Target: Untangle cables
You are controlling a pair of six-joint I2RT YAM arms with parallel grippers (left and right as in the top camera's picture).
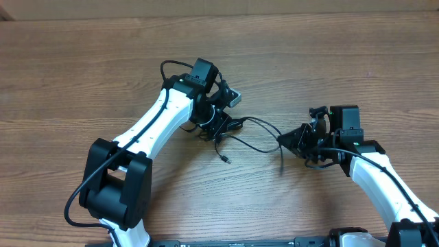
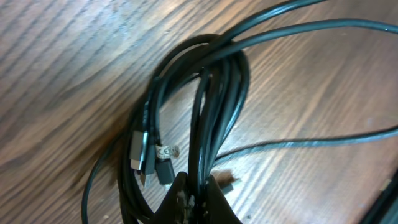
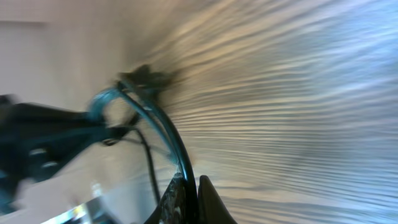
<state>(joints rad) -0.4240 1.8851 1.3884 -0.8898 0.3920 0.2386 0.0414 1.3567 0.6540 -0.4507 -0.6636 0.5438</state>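
Several thin black cables (image 1: 233, 130) lie bunched on the wooden table between my two arms. My left gripper (image 1: 215, 127) is shut on the bundle of looped cables (image 2: 211, 99); small connector plugs (image 2: 152, 158) hang beside its fingertips (image 2: 198, 186). A few strands run from the bundle to my right gripper (image 1: 287, 140), which is shut on them. In the right wrist view the strands rise from between the fingertips (image 3: 191, 186) toward the left arm. A loose cable end with a plug (image 1: 226, 160) lies on the table below the bundle.
The wooden table (image 1: 329, 62) spans the whole view. The left arm (image 1: 151, 127) reaches in from the lower left, the right arm (image 1: 377, 175) from the lower right.
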